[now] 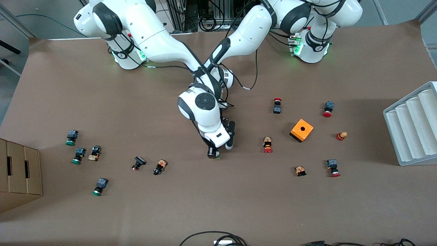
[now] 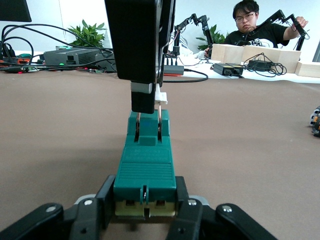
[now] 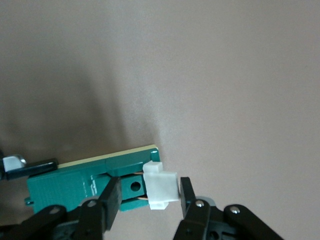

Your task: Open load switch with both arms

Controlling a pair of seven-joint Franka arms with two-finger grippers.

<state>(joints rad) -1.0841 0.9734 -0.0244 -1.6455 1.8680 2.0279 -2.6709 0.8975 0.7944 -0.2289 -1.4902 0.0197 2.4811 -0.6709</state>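
The load switch (image 1: pixel 214 155) lies mid-table, a narrow dark-green block (image 2: pixel 145 165) with a white piece (image 3: pixel 162 186) at one end. My left gripper (image 2: pixel 145 191) lies low along the table. It is shut on the switch's end away from the white piece, with a finger (image 2: pixel 103 192) pressed on each side. In the front view it is mostly hidden under the right arm's hand. My right gripper (image 3: pixel 150 184) comes down from above (image 1: pixel 213 150). Its fingers (image 3: pixel 186 192) straddle the white piece, open, with a thin gap beside it.
An orange box with a hole (image 1: pixel 301 130) sits toward the left arm's end, with red push buttons (image 1: pixel 267 145) around it. Green-capped buttons (image 1: pixel 78 155) lie toward the right arm's end, near a cardboard box (image 1: pixel 20 174). A grey ribbed tray (image 1: pixel 413 126) stands at the table's edge.
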